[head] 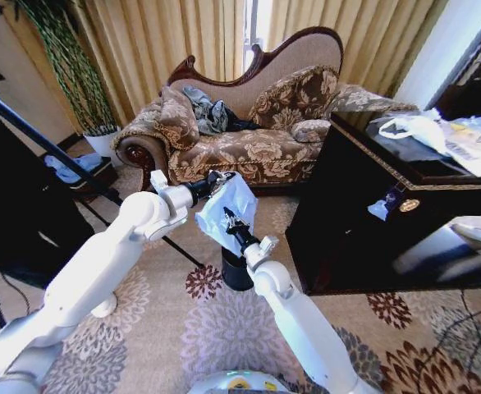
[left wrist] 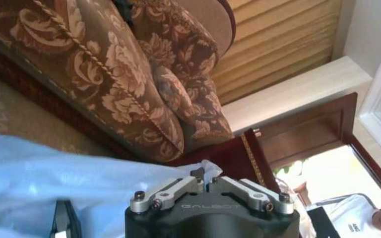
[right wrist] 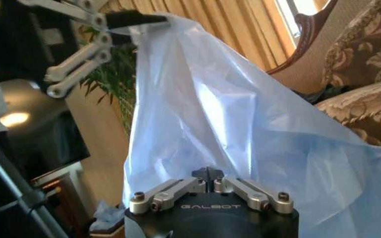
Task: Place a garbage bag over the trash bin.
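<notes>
The garbage bag [head: 226, 209] is held above the trash bin [head: 237, 273]. The desk [head: 364, 238] runs past the head view's right edge.

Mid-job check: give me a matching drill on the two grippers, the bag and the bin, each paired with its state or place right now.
Things:
1. left gripper
2. right gripper
3. garbage bag
4. trash bin

States or places:
A. on the carpet, partly behind the right arm
B. pale blue, held up between both grippers
C. shut on the bag's upper edge
D. shut on the bag lower down, above the bin

Pairs: 1-C, 2-D, 3-B, 4-A
</notes>
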### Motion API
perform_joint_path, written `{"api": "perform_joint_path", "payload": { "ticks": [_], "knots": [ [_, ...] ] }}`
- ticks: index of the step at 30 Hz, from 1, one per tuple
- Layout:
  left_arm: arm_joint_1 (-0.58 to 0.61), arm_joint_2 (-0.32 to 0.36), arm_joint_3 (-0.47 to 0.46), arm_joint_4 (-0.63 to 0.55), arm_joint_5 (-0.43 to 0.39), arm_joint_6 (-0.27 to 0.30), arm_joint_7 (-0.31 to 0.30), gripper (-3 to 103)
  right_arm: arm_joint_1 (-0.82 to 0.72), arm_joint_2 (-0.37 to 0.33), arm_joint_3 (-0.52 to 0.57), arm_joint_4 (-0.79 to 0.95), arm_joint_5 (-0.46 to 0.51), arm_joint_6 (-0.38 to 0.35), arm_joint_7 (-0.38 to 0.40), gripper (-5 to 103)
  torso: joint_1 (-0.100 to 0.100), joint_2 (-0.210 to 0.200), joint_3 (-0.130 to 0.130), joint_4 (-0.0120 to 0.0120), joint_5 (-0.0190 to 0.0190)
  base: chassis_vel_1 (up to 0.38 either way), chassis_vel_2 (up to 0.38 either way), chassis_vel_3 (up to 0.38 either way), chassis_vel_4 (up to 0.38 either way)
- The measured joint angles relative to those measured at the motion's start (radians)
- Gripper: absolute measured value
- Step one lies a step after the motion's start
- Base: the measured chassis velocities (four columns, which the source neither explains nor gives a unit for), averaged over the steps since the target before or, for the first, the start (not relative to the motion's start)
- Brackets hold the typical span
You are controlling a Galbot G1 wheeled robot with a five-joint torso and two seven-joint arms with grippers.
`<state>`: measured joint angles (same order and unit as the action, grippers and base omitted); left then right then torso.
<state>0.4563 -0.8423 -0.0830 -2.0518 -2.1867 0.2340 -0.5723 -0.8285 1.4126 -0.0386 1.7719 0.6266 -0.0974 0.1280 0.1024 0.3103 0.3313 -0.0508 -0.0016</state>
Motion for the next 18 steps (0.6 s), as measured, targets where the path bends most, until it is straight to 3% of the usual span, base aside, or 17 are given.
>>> {"api": "perform_joint_path", "payload": {
  "ticks": [7, 18],
  "knots": [
    [0.001, -0.007, -0.002, -0.014, 0.0, -0.012, -0.008, 0, 0.015, 0.051, 0.008, -0.037, -0.004, -0.008, 0.036, 0, 0.0, 0.0, 0.0, 0.0001, 0.0, 0.0, 0.0, 0.0, 0.0],
    [-0.009, -0.001, -0.023, -0.038, -0.004, -0.029, -0.015, 0, 0.025, 0.065, 0.024, -0.088, -0.116, 0.004, 0.085, 0, 0.0, 0.0, 0.0, 0.0, 0.0, 0.0, 0.0, 0.0, 0.0]
  ]
}}
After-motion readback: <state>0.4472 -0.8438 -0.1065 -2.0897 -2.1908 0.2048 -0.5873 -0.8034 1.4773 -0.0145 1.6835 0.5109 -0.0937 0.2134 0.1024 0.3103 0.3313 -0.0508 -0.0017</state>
